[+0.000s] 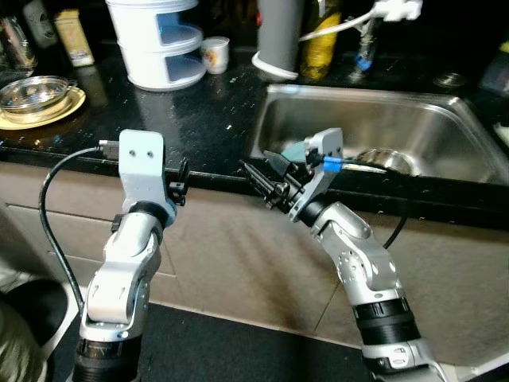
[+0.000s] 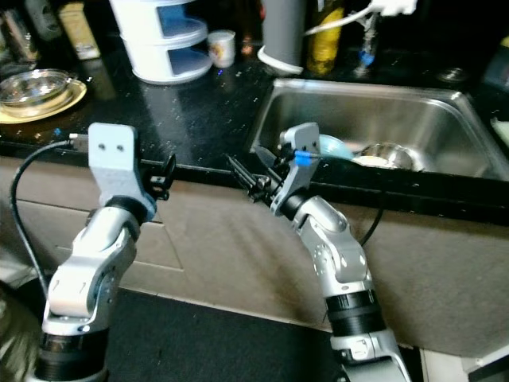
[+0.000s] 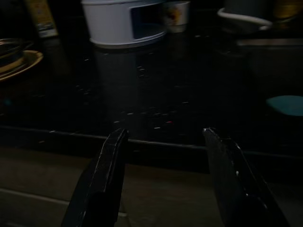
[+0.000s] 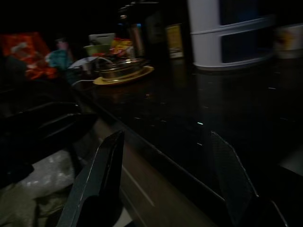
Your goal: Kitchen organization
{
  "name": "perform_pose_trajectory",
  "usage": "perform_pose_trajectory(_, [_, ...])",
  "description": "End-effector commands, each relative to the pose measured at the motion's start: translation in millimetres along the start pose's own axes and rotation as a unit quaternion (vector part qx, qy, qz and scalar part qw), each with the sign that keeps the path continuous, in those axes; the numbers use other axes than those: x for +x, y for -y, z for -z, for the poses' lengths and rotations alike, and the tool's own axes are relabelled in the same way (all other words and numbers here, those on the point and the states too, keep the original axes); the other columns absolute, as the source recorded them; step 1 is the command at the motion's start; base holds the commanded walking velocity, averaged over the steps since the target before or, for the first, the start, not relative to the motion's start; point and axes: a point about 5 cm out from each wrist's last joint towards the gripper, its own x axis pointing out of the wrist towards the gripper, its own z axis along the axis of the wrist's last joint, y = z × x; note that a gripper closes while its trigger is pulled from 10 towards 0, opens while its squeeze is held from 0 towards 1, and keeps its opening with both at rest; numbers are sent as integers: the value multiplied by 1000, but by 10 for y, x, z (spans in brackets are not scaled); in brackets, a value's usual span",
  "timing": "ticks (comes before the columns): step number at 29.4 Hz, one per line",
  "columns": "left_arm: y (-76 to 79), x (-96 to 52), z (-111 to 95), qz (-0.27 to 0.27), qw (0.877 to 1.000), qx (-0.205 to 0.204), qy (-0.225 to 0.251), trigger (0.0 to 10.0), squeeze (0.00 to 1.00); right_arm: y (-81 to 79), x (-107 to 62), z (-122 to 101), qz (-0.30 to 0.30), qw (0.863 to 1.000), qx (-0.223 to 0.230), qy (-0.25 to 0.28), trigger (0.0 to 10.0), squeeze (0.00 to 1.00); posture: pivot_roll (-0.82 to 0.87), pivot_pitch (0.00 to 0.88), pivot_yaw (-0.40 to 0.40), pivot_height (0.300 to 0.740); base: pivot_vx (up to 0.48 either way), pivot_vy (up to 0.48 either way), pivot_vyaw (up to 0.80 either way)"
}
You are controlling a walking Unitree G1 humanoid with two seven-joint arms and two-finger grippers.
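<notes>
Both the left gripper (image 1: pixel 181 181) and right gripper (image 1: pixel 266 177) are hovering spread open and empty at the black speckled counter's (image 1: pixel 199 119) front edge, seemingly approaching, near the steel sink (image 1: pixel 445 111) holding a teal dish (image 2: pixel 334 146).

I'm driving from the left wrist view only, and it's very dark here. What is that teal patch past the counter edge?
Observer: It is a teal dish lying inside the steel sink.
Operator: Where is my other arm?
Observer: The right gripper hangs open just in front of the counter edge, at the sink's near left corner, holding nothing.
Operator: And what sits in that yellow plate on the far side?
Observer: A glass bowl rests on the yellow plate, left of the white tiered container.
</notes>
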Motion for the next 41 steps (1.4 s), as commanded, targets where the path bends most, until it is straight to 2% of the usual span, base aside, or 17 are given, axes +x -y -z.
perform_pose_trajectory(1, [-20,-4,67,-6,1000,0,-18,10000,0,-56,16,-11,-13,1000,-6,3,10000,0,39,0,-23,740,0,0,769])
perform_pose_trajectory(7, [-33,-4,69,-4,1000,-3,-21,10000,0,-117,56,-30,-30,999,-7,8,10000,0,44,0,-25,740,0,0,769])
perform_pose_trajectory(19, [-3,-6,83,5,1000,-9,-24,10000,0,-123,52,-23,-30,1000,-6,9,10000,0,41,0,-24,740,0,0,770])
perform_pose_trajectory(41, [-18,19,-6,0,1000,-7,-3,10000,0,-165,75,-9,-41,999,-12,9,10000,0,52,0,-24,740,0,0,770])
